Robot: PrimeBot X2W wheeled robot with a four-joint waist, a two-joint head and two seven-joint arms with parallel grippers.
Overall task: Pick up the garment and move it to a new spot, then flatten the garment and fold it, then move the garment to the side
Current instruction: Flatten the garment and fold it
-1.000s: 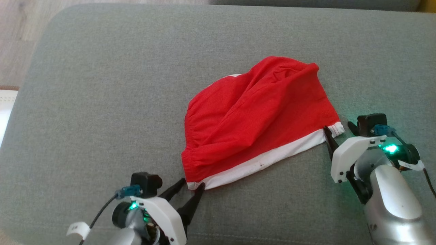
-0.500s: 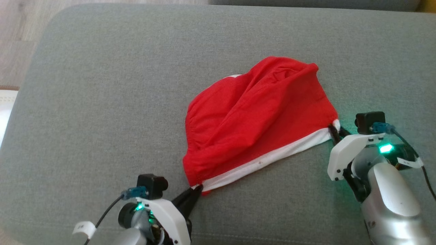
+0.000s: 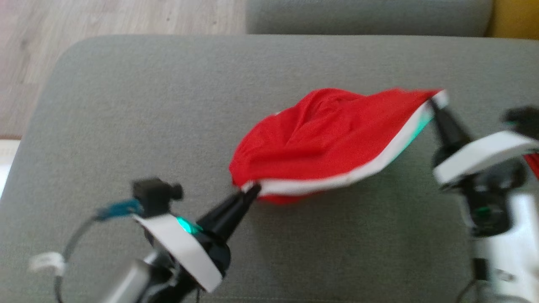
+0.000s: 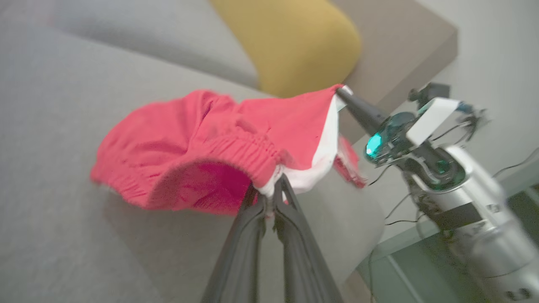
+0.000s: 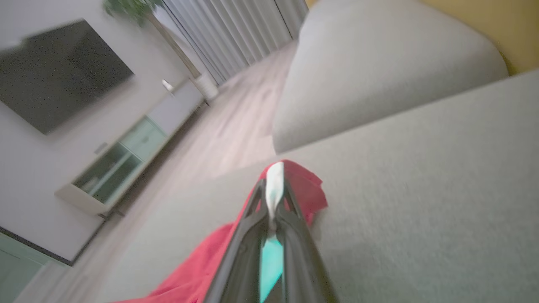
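The left gripper (image 3: 252, 192) has its jaws pressed together on the white-banded hem corner of the red garment (image 3: 324, 134), at the garment's 8 o'clock; the right gripper (image 3: 434, 105) pinches the opposite hem corner at 2 o'clock; the hem hangs stretched between them, raised off the grey cushion (image 3: 126, 105); a second ago both jaws stood spread beside the flat-lying garment.

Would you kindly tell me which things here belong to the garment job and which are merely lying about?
In the job: red garment; left claw shut on one corner; right claw shut on the other; grey sofa seat.
Lying about: yellow cushion; television; low cabinet.
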